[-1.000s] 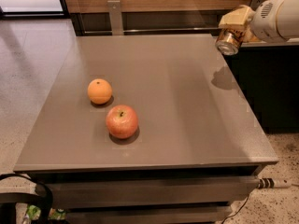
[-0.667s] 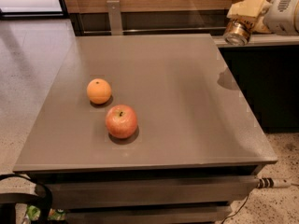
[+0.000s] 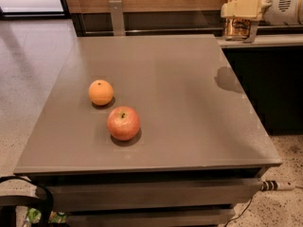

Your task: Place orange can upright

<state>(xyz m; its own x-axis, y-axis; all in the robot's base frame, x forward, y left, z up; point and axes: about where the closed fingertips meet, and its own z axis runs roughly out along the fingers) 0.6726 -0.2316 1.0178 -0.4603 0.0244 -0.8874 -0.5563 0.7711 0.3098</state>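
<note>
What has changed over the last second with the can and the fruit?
The gripper, holding the orange can, has carried it up and back near the table's far right corner, and the can has turned from tilted to upright. The orange and apple have not moved.

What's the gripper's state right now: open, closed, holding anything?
Gripper: closed on the orange can, holding it roughly upright in the air past the far right corner of the table.

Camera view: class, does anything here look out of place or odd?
Only the orange can: it hangs upright in the gripper near the far right corner of the table, not set down. The orange and apple rest normally.
</note>
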